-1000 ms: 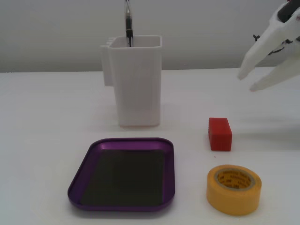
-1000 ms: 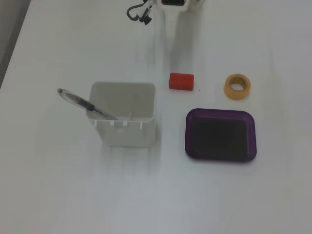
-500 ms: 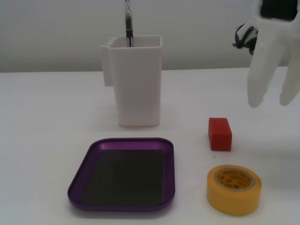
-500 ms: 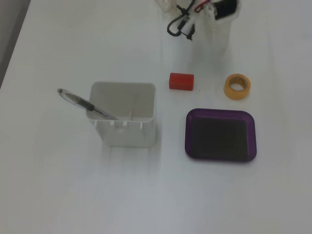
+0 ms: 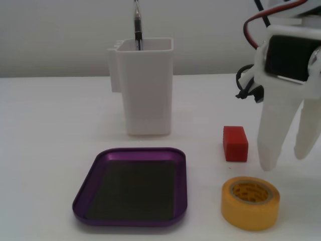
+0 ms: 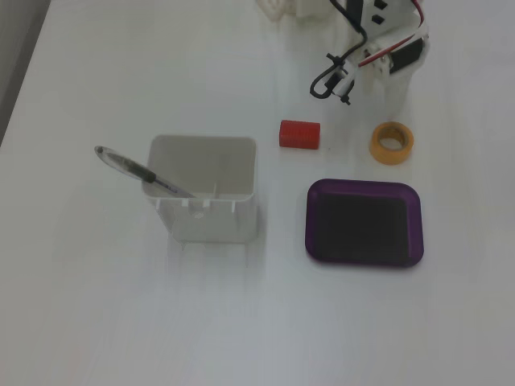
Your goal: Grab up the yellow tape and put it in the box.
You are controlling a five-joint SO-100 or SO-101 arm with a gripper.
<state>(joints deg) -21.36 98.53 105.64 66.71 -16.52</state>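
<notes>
Two white jaws of the gripper (image 5: 285, 161) point downward, spread apart and empty, above and behind the yellow tape (image 5: 250, 202). The roll lies flat on the bench (image 5: 50, 125), core hole up, just right of the box (image 5: 131, 186) in the low fixed view, with the red block (image 5: 235, 143) close behind it.

Risks from this position:

1. Block contact. The nearer jaw tip hangs just beside the red block. A descent that drifts left in the low fixed view could knock or trap the block.
2. Misaligned grasp. If the jaws do not straddle the roll wall or the full roll, a tip could land on the top face and push the roll away.
3. Rim strike. The box's raised rim could catch a low-carried roll during transfer.

The tall white container (image 6: 205, 186) with the pen (image 6: 141, 172) stands well apart.
</notes>
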